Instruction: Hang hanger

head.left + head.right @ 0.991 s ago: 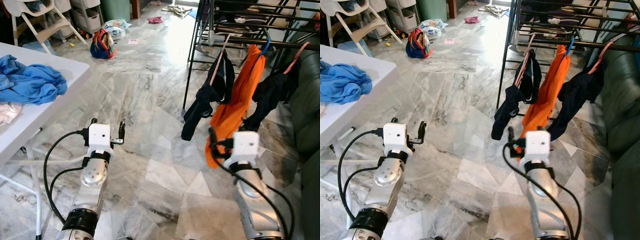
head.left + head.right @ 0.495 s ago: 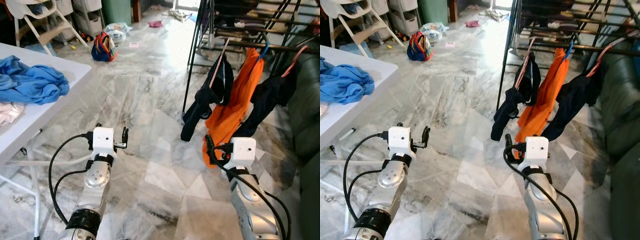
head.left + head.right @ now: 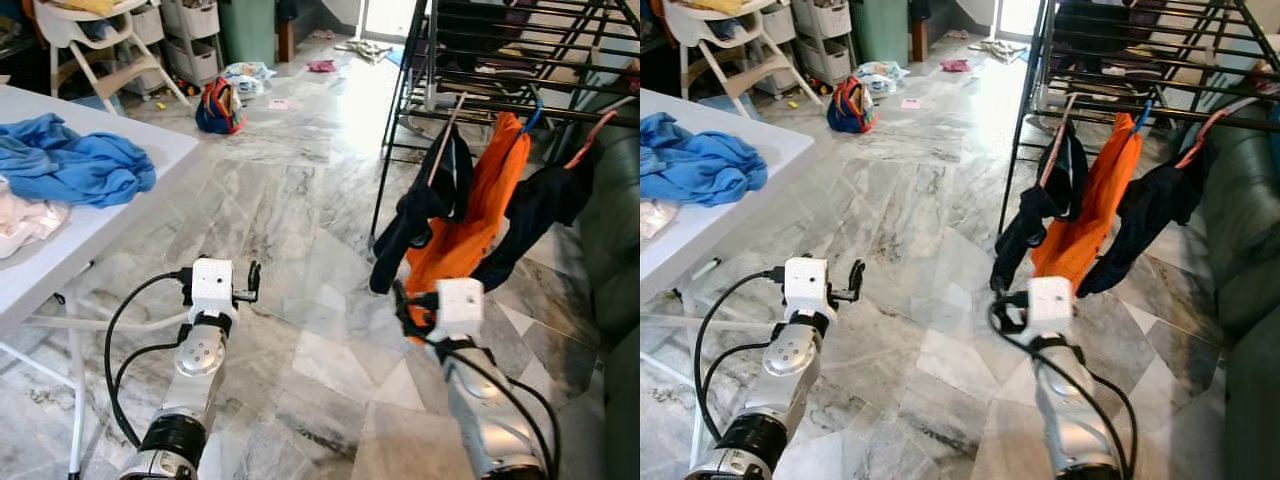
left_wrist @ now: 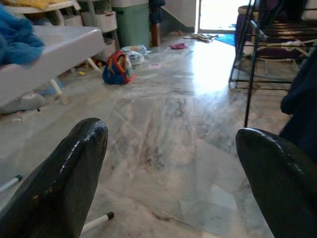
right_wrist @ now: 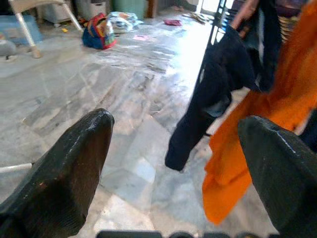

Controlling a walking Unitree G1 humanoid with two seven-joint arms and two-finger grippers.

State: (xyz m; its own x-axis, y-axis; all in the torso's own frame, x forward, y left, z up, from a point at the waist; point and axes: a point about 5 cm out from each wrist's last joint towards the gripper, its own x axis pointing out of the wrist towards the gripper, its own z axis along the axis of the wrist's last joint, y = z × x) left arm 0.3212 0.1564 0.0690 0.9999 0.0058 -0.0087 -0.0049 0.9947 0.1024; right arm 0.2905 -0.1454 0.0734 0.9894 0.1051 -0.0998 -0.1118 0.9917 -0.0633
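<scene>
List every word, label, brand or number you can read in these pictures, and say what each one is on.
No text can be read.
The colourful bag on the floor has a pattern, too small and blurred to tell any lettering.
The pink paper lying near it is too small to read.
The white camera housings on the wrists are blank.

Head pair: you look forward and down from the head; both eyes share the marble floor [image 3: 300, 220] and drying rack [image 3: 1120, 70].
Left wrist: low, faces bench [image 4: 54, 47].
Right wrist: close on hung clothes [image 5: 267, 119].
</scene>
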